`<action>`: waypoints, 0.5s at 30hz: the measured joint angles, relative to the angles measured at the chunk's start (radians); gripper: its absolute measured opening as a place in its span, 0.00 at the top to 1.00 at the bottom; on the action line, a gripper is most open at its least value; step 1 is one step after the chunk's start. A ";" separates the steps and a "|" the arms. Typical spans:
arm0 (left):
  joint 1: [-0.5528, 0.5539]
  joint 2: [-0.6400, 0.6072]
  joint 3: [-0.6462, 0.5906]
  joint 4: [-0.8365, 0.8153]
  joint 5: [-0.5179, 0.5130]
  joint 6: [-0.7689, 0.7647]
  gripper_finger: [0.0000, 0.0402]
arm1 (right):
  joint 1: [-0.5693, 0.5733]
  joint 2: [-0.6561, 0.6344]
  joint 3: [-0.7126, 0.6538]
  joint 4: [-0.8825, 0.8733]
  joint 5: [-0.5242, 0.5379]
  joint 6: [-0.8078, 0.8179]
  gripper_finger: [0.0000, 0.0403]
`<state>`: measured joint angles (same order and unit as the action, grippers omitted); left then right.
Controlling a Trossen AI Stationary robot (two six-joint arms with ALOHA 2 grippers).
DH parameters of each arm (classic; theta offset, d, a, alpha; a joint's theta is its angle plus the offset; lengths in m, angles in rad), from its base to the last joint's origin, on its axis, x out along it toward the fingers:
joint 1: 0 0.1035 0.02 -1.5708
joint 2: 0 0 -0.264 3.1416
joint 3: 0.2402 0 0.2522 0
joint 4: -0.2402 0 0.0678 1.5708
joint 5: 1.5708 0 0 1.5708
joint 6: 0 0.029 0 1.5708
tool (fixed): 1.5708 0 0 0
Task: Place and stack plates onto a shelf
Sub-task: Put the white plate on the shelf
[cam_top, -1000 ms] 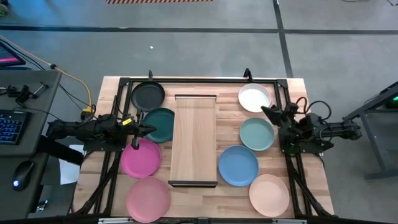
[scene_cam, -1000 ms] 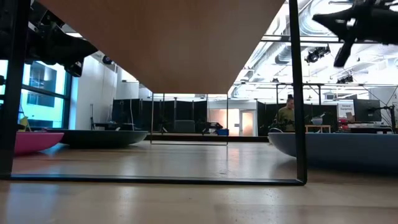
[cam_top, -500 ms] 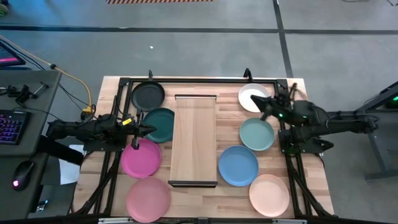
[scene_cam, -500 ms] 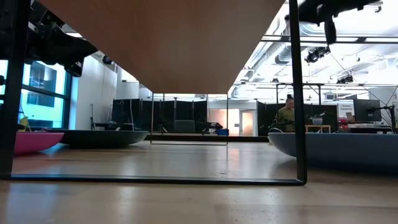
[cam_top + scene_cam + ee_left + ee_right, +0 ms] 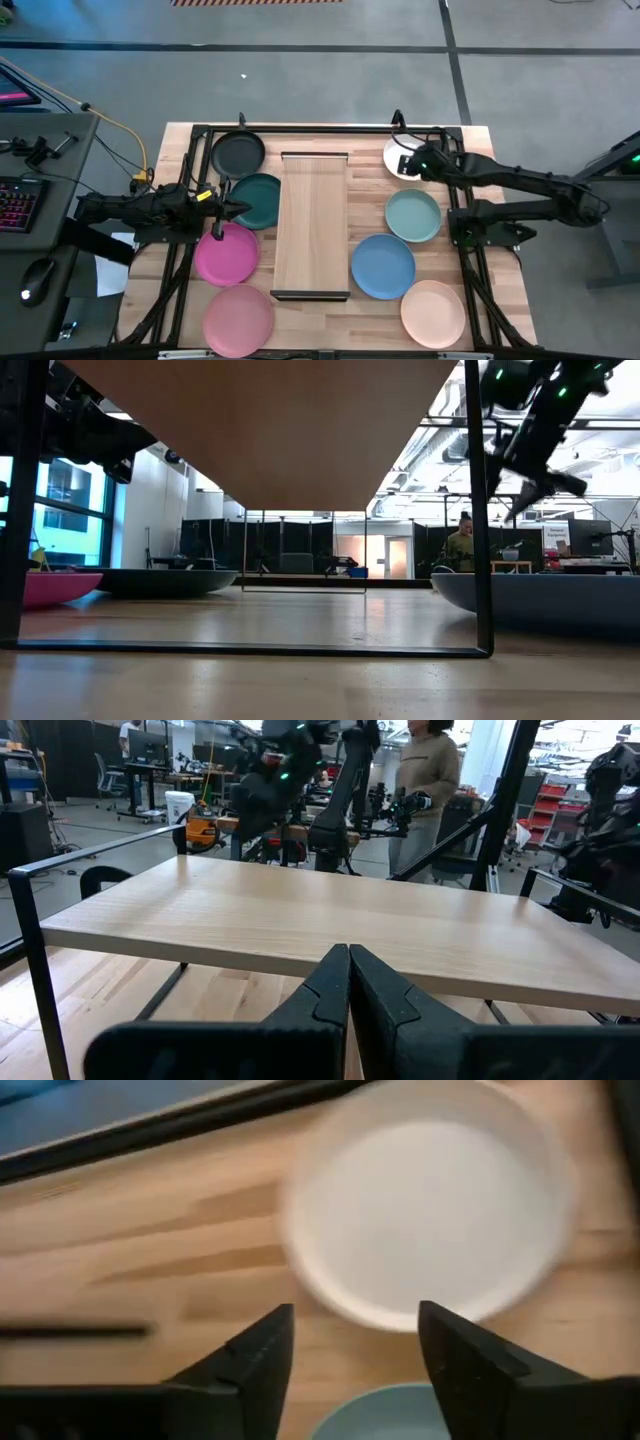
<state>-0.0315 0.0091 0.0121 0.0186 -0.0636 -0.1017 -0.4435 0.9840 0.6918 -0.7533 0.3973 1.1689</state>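
desk: the plank desk [image 5: 320, 310] carried everything, and all eight plates were lying flat on it, none on the shelf yet.

shelf: the long light-wood shelf [image 5: 311, 222] sat in the middle, its long axis running from the far edge toward the near edge, bare on top, with four plates down each side.

left-side plates: black plate [image 5: 238, 153] farthest back, then dark teal plate [image 5: 260, 198], magenta plate [image 5: 226, 254], pink plate [image 5: 238, 318] nearest.

right-side plates: white plate [image 5: 400, 158] at the far corner, then mint plate [image 5: 413, 215], blue plate [image 5: 382, 266], peach plate [image 5: 433, 312] nearest.

key relation: the right hand [image 5: 413, 160] was reaching out over the white plate, clearly the closer arm to it. In the right wrist view the white plate [image 5: 430, 1215] lay just ahead of the fingertips [image 5: 268, 1338], with the mint plate's rim [image 5: 390, 1415] peeking between them.

right hand state: fingers spread apart, nothing in them, up above the desk going by the low view [image 5: 535, 480].

left hand: the left hand [image 5: 235, 208] was parked by the dark teal and magenta plates, fingers [image 5: 325, 995] pressed together and empty, pointing at the shelf edge [image 5: 320, 935].

my guess: the white plate looked like the first pick, and it'd need carrying sideways toward the shelf.
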 joint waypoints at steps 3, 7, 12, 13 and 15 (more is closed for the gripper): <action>0.000 0.000 0.000 0.000 0.000 0.000 1.00 | -0.065 0.069 0.000 -0.051 -0.019 0.077 0.46; 0.000 0.000 0.000 0.000 0.000 0.000 1.00 | -0.104 0.145 -0.010 -0.088 -0.031 0.193 0.45; 0.000 0.000 0.000 0.000 0.000 0.000 1.00 | -0.119 0.217 -0.043 -0.050 0.017 0.315 0.45; 0.000 0.000 0.000 0.000 0.000 0.000 1.00 | -0.121 0.229 -0.050 -0.034 0.025 0.316 0.45; 0.000 0.000 0.000 0.000 0.000 0.000 1.00 | -0.129 0.257 -0.067 -0.007 0.029 0.321 0.45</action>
<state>-0.0315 0.0093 0.0120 0.0189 -0.0639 -0.1018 -0.5724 1.2407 0.6251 -0.7605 0.4259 1.4895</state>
